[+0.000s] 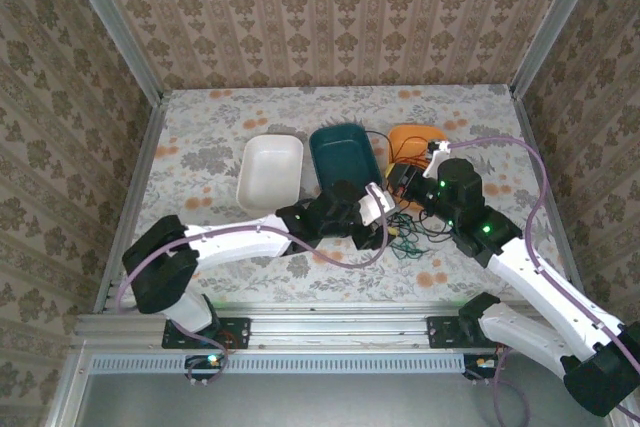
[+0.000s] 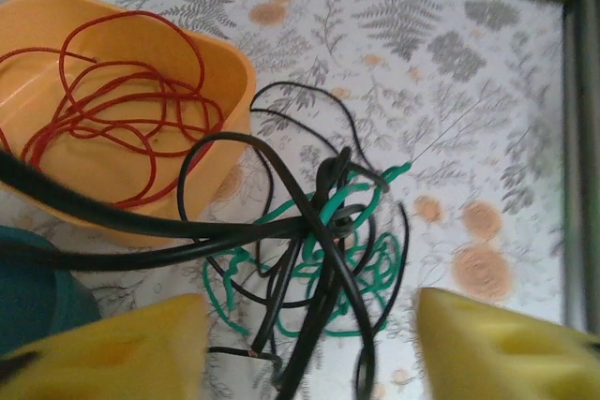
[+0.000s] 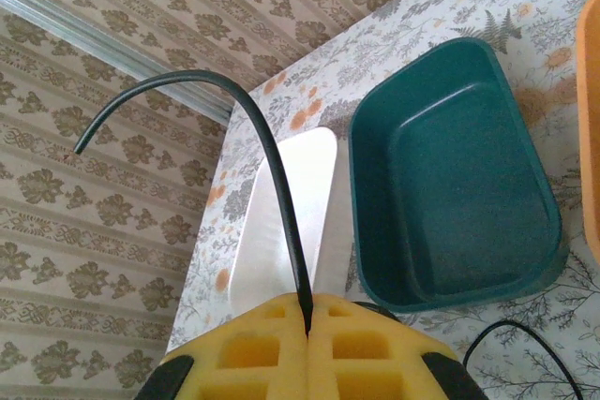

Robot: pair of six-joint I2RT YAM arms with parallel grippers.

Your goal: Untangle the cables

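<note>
reference: orange tray [image 2: 246,81]. red cable [image 2: 122,110] lies coiled inside the orange tray. green cable [image 2: 352,264] and black cable [image 2: 330,175] lie knotted together on the table [image 2: 450,63], just beside the orange tray. left gripper [image 2: 309,353] hangs over this knot, jaws apart, black strands passing between the pads. right gripper [image 3: 307,311], near the orange tray, is clamped on a length of black cable that arches upward.
</note>
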